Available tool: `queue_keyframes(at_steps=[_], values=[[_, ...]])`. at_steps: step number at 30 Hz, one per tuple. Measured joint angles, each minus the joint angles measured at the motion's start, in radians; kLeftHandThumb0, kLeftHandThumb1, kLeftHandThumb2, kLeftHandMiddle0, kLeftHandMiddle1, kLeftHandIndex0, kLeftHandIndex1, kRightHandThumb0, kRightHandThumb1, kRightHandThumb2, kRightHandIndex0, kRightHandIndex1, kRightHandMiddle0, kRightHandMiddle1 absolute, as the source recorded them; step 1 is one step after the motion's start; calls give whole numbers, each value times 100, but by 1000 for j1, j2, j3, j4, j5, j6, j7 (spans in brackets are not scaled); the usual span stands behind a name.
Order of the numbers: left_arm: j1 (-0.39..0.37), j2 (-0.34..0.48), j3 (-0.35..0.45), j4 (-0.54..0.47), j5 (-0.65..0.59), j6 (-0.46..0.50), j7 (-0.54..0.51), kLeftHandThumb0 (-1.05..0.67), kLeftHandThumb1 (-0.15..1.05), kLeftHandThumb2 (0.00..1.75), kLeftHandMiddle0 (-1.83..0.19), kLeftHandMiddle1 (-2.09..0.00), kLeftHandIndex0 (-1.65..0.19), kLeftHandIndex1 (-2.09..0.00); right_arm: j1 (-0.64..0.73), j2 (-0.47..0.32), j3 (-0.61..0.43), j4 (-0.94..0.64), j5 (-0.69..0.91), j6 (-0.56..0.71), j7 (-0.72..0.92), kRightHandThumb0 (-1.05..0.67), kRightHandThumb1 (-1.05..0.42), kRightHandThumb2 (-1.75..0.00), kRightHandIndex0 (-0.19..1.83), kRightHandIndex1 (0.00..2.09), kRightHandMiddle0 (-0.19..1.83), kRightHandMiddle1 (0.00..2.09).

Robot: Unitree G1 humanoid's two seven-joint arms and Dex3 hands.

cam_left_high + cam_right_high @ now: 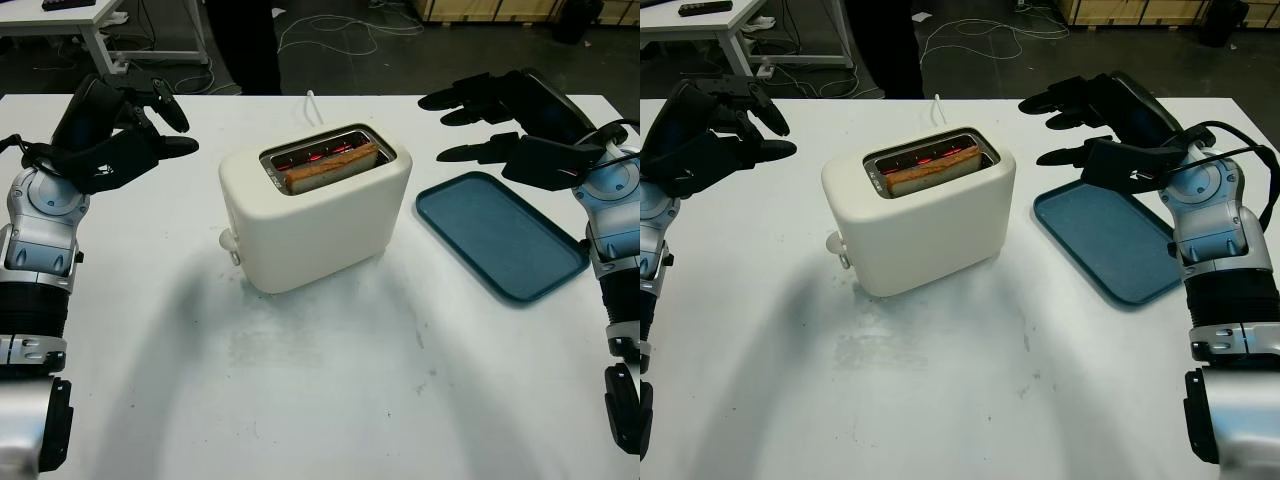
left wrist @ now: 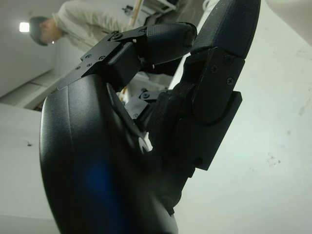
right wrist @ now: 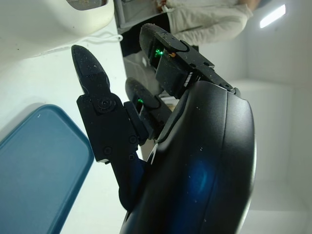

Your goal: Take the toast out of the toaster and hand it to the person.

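Both hands hang above the white surface point(image 1: 320, 380) on either side of the toaster. Neither one touches it, and neither one holds anything. The surface spreads across the whole foreground, bare in front and faintly smudged just before the toaster.

At the centre stands the cream toaster point(image 1: 315, 215), set at an angle, its slots glowing red inside. A small lever knob juts from its lower near-left corner, and a white cord runs from its back toward the far edge of the surface.

To the toaster's right lies a blue tray point(image 1: 498, 235), flat on the surface, near the toaster but apart from it.

Over the tray's far end and just beyond, the right hand point(image 1: 1080, 125) is held open, its black fingers point(image 1: 1065, 155) stretched toward the toaster's right side with a gap between them and the casing.

Across on the left, well apart from the toaster, the left hand point(image 1: 150, 125) is raised off the surface and holds nothing, its fingers point(image 1: 170, 108) loosely bent and pointing toward the toaster.

One slice of toast point(image 1: 330, 168) sits in the toaster's near slot, its browned top edge standing just above the rim.

Beyond the far edge of the surface a person in dark trousers point(image 1: 245, 45) stands on the floor, among loose cables.
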Motion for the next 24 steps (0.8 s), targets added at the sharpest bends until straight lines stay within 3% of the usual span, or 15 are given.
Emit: queue_keyframes(at_steps=[24], values=[[0, 0, 0, -2, 0, 5, 0, -105, 83, 0, -92, -126, -81, -127, 6, 0, 0, -29, 0, 24, 9, -37, -75, 0, 84, 0, 78, 0]])
